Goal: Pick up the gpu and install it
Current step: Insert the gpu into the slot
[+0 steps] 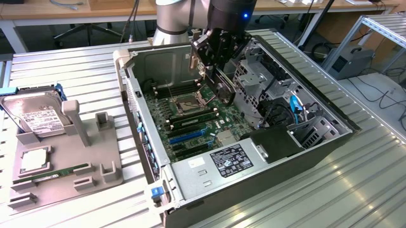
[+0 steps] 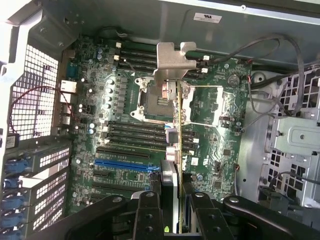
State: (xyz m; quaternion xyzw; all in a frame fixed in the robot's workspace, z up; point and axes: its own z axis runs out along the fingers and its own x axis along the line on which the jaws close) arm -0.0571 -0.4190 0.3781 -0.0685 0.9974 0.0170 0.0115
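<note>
The gpu [image 2: 172, 70], a short green card with silver bracket, hangs clamped in the end effector [image 2: 175, 202] above the green motherboard [image 2: 125, 125]. It is best kept upright and squared to the long blue slot [image 1: 187, 137] at its seven o'clock in the exterior view.

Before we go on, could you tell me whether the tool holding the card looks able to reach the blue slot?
Probably yes: the tool grips the card over the open case, and nothing lies over the blue slot.
</note>
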